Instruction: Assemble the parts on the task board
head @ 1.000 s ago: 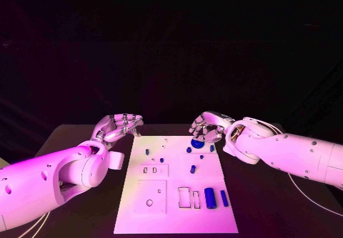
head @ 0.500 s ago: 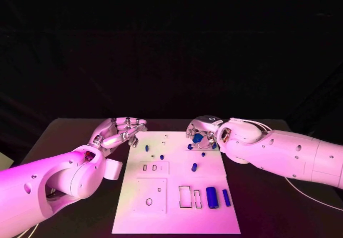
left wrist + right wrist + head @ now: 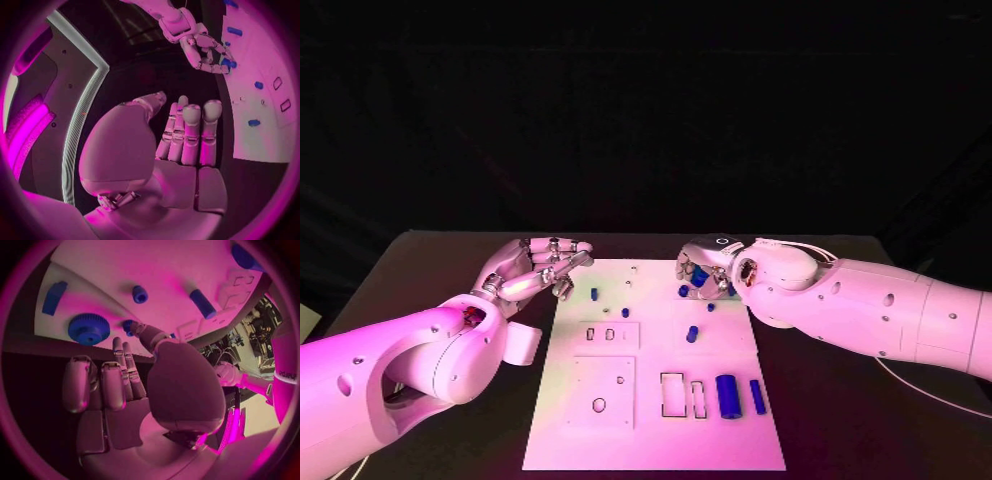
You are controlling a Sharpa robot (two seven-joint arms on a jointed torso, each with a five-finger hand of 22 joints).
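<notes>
head: right hand hovers over far edge of task board, fingers curled, grasp unclear; left hand empty, fingers loosely bent, beside board.
left wrist: fingers straight, holding nothing.
right wrist: blue gear lies free on board; risk: fingertips nudge it off the edge.

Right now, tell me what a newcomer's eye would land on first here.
The white task board in the middle of the black table, dotted with small blue parts, such as the thick blue cylinder near its front right. At its far edge the right hand hovers over a blue gear, while the left hand hangs off the far left corner, holding nothing.
</notes>
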